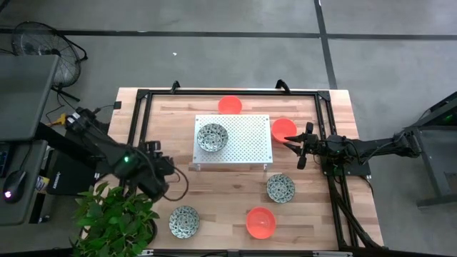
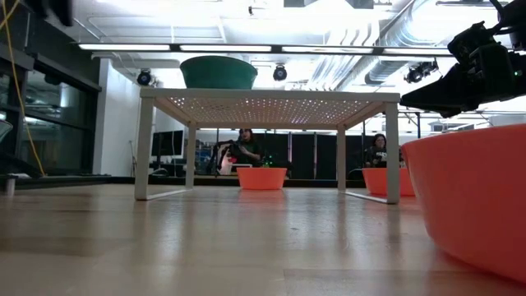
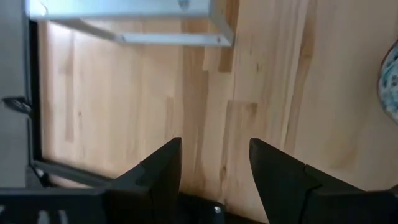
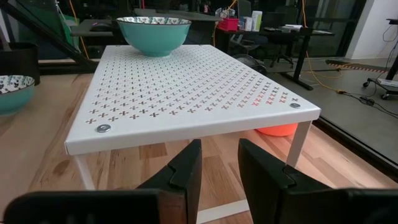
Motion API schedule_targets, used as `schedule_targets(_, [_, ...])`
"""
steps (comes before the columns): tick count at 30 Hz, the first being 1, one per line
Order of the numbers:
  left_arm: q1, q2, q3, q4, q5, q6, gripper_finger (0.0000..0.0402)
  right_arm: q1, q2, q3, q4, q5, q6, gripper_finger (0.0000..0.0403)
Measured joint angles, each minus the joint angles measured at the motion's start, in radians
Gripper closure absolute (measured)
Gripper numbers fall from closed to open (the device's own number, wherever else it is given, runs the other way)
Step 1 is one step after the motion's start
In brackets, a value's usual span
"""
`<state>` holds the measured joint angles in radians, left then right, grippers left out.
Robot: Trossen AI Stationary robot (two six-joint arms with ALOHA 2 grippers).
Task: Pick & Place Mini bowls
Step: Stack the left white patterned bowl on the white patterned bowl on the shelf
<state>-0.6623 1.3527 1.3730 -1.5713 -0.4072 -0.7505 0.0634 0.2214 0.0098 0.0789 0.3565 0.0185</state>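
A wooden table (image 1: 214,185) carries a white perforated platform (image 1: 246,143), with one speckled bowl (image 1: 212,136) on top, directly ahead of the right gripper (image 1: 301,146), whose fingers are parted and empty. An orange bowl (image 1: 283,129) sits just beside it. The left gripper (image 3: 214,168), also parted and empty, hovers near another speckled bowl (image 1: 184,221).

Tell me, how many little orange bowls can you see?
3. One orange bowl sits at the table's far edge, one beside the white platform near the right gripper, one at the near edge. None seems hidden.
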Motion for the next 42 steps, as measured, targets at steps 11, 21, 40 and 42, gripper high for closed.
schedule_targets(11, [-0.045,-0.002,-0.173,0.228,0.096,-0.057,0.0220,0.000,0.000,0.000,0.000,0.000,0.000,0.0309])
schedule_targets(21, [-0.044,-0.002,-0.225,0.422,0.125,-0.092,0.0220,0.000,0.000,0.000,0.000,0.000,0.000,0.0309])
schedule_targets(40, [0.095,0.207,-0.224,0.694,0.480,-0.029,0.0220,0.000,0.000,0.000,0.000,0.000,0.000,0.0309])
schedule_targets(42, [0.098,0.234,-0.224,0.721,0.516,-0.011,0.0220,0.000,0.000,0.000,0.000,0.000,0.000,0.0309])
